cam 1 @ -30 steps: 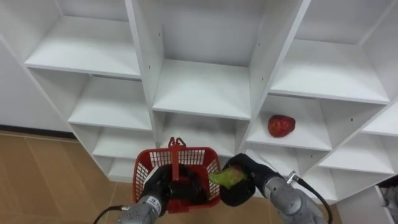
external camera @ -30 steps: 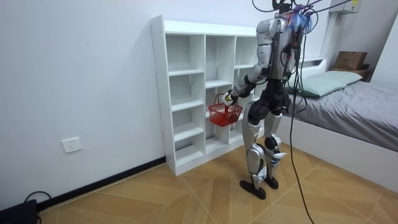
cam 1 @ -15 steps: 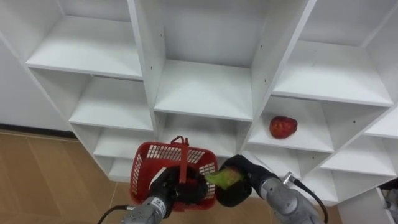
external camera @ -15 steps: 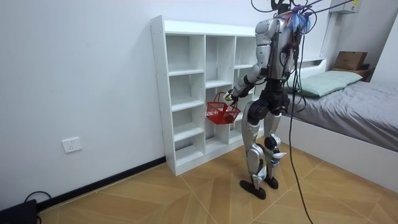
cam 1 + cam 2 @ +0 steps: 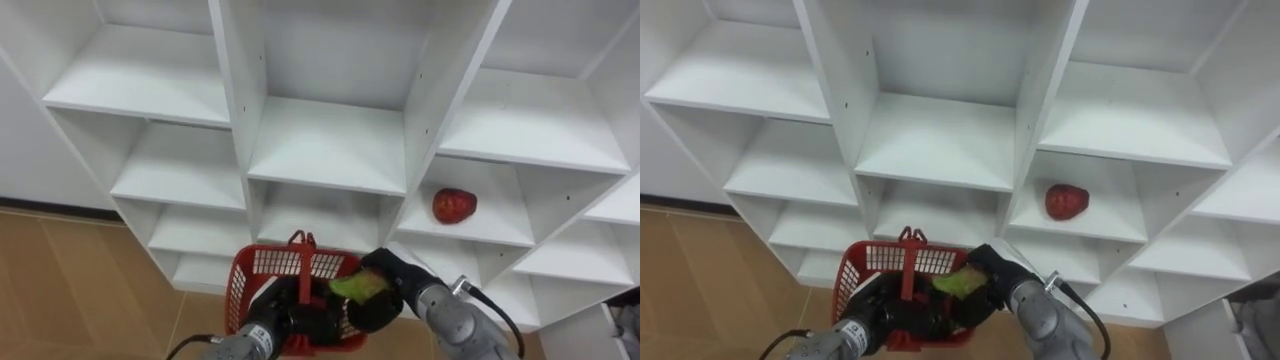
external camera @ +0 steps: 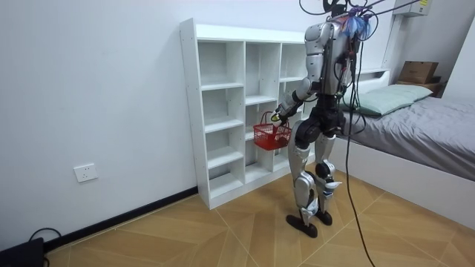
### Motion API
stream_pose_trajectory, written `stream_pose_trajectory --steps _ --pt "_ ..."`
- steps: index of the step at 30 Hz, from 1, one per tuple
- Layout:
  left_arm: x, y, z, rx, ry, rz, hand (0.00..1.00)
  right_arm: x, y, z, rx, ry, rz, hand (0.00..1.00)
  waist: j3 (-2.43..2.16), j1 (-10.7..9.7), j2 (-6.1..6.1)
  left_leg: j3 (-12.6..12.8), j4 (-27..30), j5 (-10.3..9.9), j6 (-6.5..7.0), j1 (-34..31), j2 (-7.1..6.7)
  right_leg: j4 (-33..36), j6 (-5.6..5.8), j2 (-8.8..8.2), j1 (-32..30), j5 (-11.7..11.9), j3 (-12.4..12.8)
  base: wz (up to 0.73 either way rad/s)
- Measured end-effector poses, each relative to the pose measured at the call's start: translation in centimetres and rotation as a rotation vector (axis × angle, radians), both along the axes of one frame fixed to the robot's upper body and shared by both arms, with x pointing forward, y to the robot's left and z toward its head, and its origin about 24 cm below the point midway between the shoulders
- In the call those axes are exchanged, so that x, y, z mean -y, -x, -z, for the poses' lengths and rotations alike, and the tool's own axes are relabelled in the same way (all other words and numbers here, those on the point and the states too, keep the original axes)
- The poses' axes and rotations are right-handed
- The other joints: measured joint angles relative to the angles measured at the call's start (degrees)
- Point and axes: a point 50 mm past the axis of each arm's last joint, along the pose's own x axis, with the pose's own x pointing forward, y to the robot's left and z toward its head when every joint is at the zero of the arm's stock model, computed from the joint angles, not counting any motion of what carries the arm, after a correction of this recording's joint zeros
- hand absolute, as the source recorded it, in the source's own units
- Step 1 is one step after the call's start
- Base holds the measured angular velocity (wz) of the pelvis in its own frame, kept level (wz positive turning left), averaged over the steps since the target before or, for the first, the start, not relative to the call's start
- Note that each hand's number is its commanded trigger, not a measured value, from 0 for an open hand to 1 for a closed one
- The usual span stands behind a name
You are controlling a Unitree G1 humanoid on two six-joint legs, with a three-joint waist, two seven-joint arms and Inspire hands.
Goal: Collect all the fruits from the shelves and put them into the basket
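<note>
Eye views, left to right. The left hand (image 5: 283, 316) comes in from the lower left. Its dark fingers are curled round the foot of the upright handle (image 5: 300, 256) of a red basket (image 5: 262, 262). The basket is of open mesh and hangs in front of the closet's (image 5: 327, 148) lower middle compartments, over the wooden floor (image 5: 70, 280).

The green fruit (image 5: 354, 287) is at the basket's right rim, clasped in the right hand (image 5: 388, 296), whose fingers and thumb are wrapped round it. Whether the fruit is above the rim or already inside it cannot be told.

Further right, a red fruit (image 5: 453, 204) lies alone on a shelf in the closet's right column. It is above the right hand and well apart from it. The other compartments in sight are bare white boards.

Room view. A socket (image 6: 85, 173) is low on the wall at the room view's left. The closet stands against that wall. The robot stands upright on the floor just before the closet, facing it, with both forearms raised towards the shelves. The basket hangs at hand level between its body and the middle shelves. A bed (image 6: 423, 122) is at the room view's right, behind the robot.
</note>
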Motion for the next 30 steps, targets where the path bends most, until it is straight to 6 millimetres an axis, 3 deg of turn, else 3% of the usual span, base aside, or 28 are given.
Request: stream_pose_trajectory --steps 18,30 --pt "0.2 1.7 0.8 -0.046 -0.004 0.016 1.0 0.0 0.1 0.7 -0.012 0.01 0.007 1.0 -0.56 -0.15 0.71 -0.82 0.32 -0.08 0.05 0.47 -0.05 -0.03 0.03 -0.11 0.76 -0.02 -0.52 0.02" --pt "-0.3 1.9 0.9 -0.053 -0.002 0.011 1.0 0.4 -0.3 0.5 0.031 0.003 0.033 1.0 -0.53 -0.16 0.6 -1.08 1.08 -0.1 0.0 0.26 -0.09 -0.05 0.14 -0.27 1.18 -0.13 -0.71 0.0"
